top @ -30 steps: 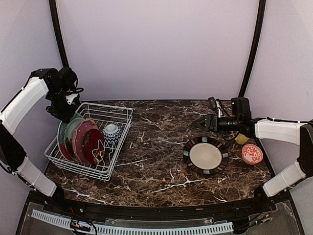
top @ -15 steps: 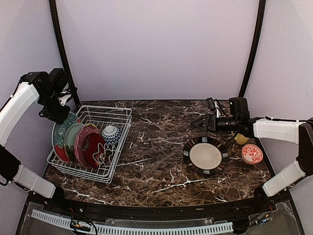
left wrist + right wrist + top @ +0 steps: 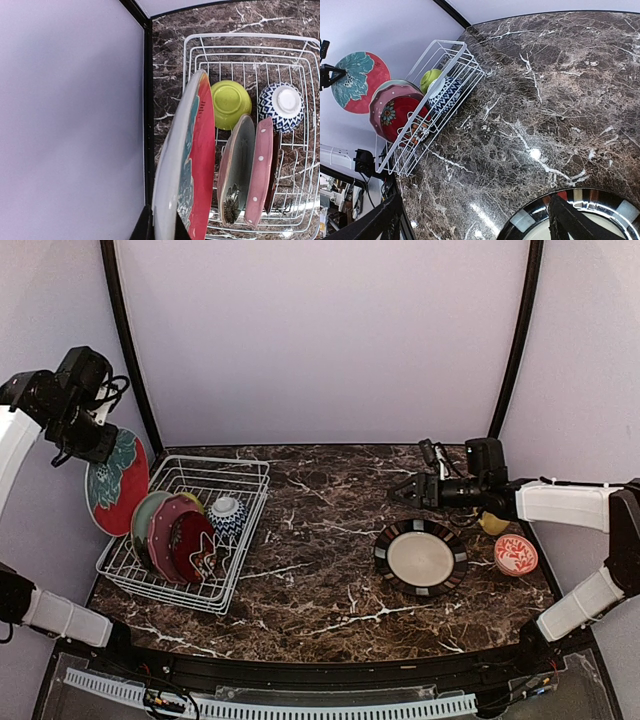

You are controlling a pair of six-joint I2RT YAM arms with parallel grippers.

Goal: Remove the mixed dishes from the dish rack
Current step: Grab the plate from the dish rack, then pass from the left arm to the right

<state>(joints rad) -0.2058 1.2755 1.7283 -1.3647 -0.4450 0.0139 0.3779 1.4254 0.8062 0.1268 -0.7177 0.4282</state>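
— In the dish rack, near end?
— Three plates on edge; behind them, a blue-white bowl and a lime-green bowl.
— Farther back?
— The left pincer grips the red-teal plate above the rack's left side; the right pincer gapes wide over the bench.

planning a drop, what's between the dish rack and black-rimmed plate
Just bare marble tabletop between dish rack and black-rimmed plate, shown in top external view.
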